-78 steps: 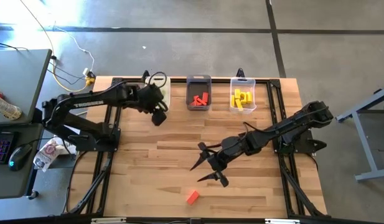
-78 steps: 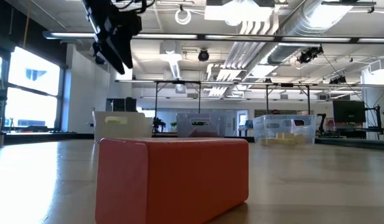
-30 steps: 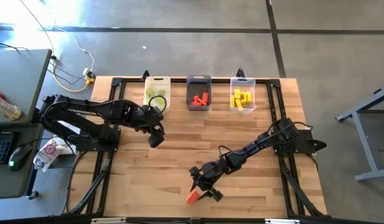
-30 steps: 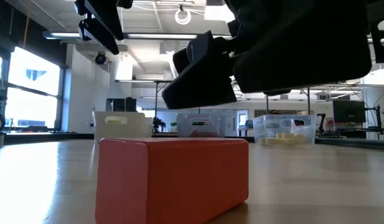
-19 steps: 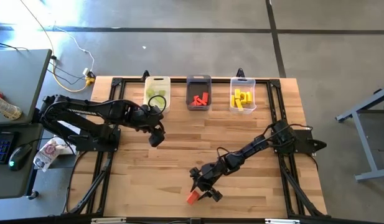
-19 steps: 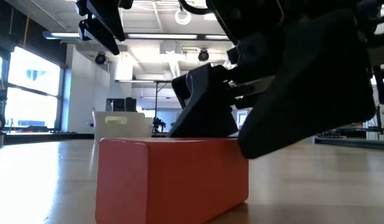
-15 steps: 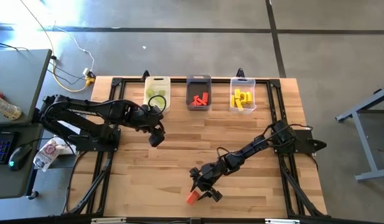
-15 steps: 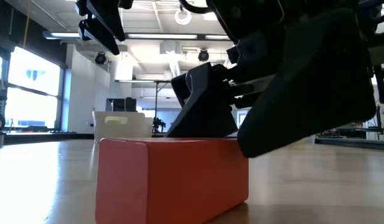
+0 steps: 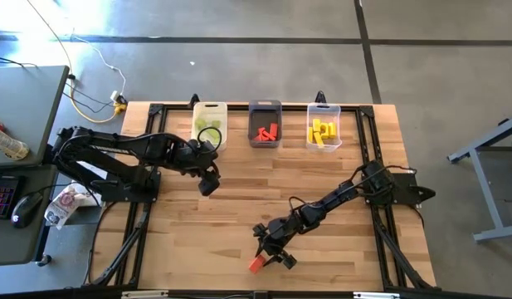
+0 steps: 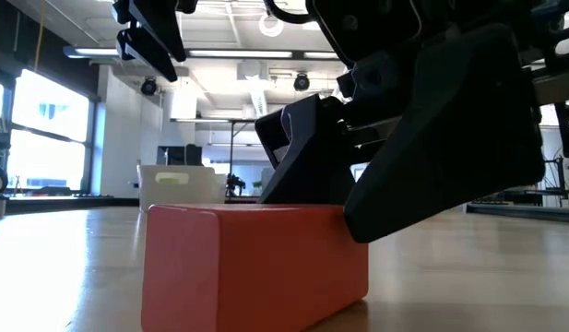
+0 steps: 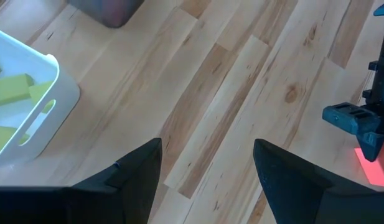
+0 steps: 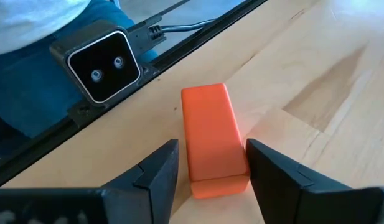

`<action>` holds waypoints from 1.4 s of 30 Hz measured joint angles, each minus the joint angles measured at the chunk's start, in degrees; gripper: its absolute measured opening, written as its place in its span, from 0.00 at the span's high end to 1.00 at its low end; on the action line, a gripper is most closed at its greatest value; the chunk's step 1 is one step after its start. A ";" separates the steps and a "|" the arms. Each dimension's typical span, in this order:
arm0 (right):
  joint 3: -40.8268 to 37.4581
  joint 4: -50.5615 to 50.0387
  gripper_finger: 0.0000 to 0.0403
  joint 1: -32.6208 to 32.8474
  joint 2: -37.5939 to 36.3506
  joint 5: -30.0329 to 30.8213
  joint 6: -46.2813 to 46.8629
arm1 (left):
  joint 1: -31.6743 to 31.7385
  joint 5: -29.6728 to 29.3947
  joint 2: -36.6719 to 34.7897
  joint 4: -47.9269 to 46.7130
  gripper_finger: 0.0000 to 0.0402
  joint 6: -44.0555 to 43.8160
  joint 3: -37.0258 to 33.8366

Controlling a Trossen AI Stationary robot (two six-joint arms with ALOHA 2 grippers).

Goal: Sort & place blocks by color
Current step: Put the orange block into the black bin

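**Straddling the last red block at the table's near edge**

Reaching low over the wooden table, the right gripper sits with one dark finger on each long side of the red block. The block lies flat on the wood, its near end between the fingertips and its far end pointing past them toward a small black camera box at the table's edge. The fingers stand just beside the block's sides with a thin strip of wood showing only on the left; whether they press on it I cannot tell. In the high view the right gripper is at the red block near the front edge. The low view shows the red block large in front, with the right gripper's dark bulk down against its far upper end.

The left gripper hovers with its fingers spread wide and nothing between them; beyond one finger is the white bin holding light green blocks. From above, the left gripper waits just in front of that white bin. The dark grey bin holds red blocks, and the clear bin holds yellow blocks.
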 joint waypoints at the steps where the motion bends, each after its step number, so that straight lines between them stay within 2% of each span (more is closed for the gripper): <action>1: 0.00 0.00 0.58 0.00 0.00 -0.02 0.00 | 0.00 -0.04 0.00 0.00 0.40 0.00 0.00; 13: 0.04 -0.17 0.74 0.37 0.00 0.03 1.02 | 0.00 -0.04 0.00 0.00 0.40 0.00 0.00; 29: 0.04 -0.75 0.74 -2.53 -0.71 -0.02 6.75 | 0.00 -0.06 0.00 0.00 0.40 1.57 0.00; 42: 0.02 -10.07 0.74 -6.70 -8.83 4.62 6.53 | 0.01 -0.92 0.00 0.16 0.40 7.61 0.00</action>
